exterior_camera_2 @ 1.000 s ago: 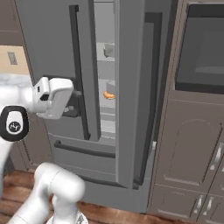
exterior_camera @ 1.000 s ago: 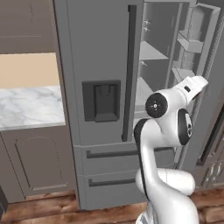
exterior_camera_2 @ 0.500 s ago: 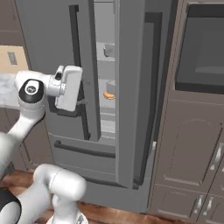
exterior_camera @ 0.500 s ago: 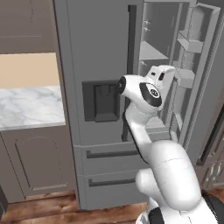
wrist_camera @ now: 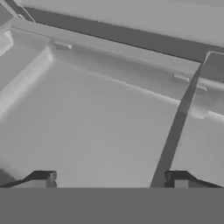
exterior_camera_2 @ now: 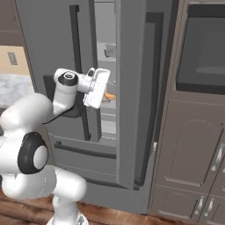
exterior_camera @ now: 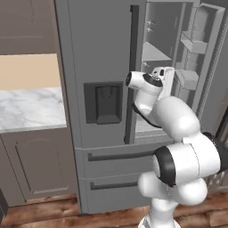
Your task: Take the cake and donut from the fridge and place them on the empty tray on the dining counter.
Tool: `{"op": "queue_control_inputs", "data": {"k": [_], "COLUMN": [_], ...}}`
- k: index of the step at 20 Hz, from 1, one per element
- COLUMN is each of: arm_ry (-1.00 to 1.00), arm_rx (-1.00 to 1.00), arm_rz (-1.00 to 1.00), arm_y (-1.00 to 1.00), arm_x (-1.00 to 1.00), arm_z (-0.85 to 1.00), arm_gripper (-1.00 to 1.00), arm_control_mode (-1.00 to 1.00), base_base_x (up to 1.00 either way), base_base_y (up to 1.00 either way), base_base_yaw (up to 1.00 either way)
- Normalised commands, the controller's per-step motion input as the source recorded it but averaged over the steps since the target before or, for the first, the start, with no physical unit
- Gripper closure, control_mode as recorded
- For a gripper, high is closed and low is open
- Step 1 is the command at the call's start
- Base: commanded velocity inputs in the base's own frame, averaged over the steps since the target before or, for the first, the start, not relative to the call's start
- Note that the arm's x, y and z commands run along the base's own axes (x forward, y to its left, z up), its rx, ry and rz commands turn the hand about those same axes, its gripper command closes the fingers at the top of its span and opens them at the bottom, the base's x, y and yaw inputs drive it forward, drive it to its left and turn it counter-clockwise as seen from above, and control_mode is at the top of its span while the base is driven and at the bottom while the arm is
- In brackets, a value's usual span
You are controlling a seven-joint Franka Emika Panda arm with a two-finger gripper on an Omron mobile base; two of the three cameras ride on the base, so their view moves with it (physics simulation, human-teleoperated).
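Fridge (exterior_camera: 102, 67) right door open, arm bent, reaching into the gap. Gripper (wrist_camera: 111, 177) spread wide, holding nothing, facing inner side of open door. Donut (exterior_camera_2: 110, 96) on shelf inside, just right of hand.

Kitchen: grey fridge (exterior_camera: 102, 67), marble counter (exterior_camera: 26, 109), wall oven (exterior_camera_2: 204, 48), brown cabinets (exterior_camera_2: 189, 149).

I see the fridge (exterior_camera_2: 132, 88) with its right door open; the door's pale inner side (wrist_camera: 100, 131) lies directly ahead of the end effector (wrist_camera: 109, 179). In the right base view, the donut (exterior_camera_2: 110, 96) rests on a shelf just beyond the end effector. A marble worktop (exterior_camera: 26, 109) lies well left of it.
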Motion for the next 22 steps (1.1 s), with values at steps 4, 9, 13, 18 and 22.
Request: {"op": "queue_control_inputs", "data": {"k": [4, 9, 13, 18, 22], "arm_ry": [0.27, 0.01, -0.06, -0.07, -0.01], "arm_rx": [0.00, 0.09, 0.15, 0.14, 0.10], "arm_rz": [-0.02, -0.18, -0.15, -0.12, -0.09], "arm_y": [-0.80, -1.00, -1.00, -1.00, -1.00], "arm_x": [0.57, -0.34, -0.49, -0.75, -0.71], "arm_z": [-0.16, -0.50, -0.61, -0.31, -0.19], "arm_gripper": [-1.00, -1.00, -1.00, -1.00, -1.00], "arm_control_mode": [-1.00, -1.00, -1.00, -1.00, -1.00], "base_base_x": [0.00, 0.00, 0.00, 0.00, 0.00], "base_base_y": [0.00, 0.00, 0.00, 0.00, 0.00], "base_base_yaw": [0.00, 0.00, 0.00, 0.00, 0.00]}}
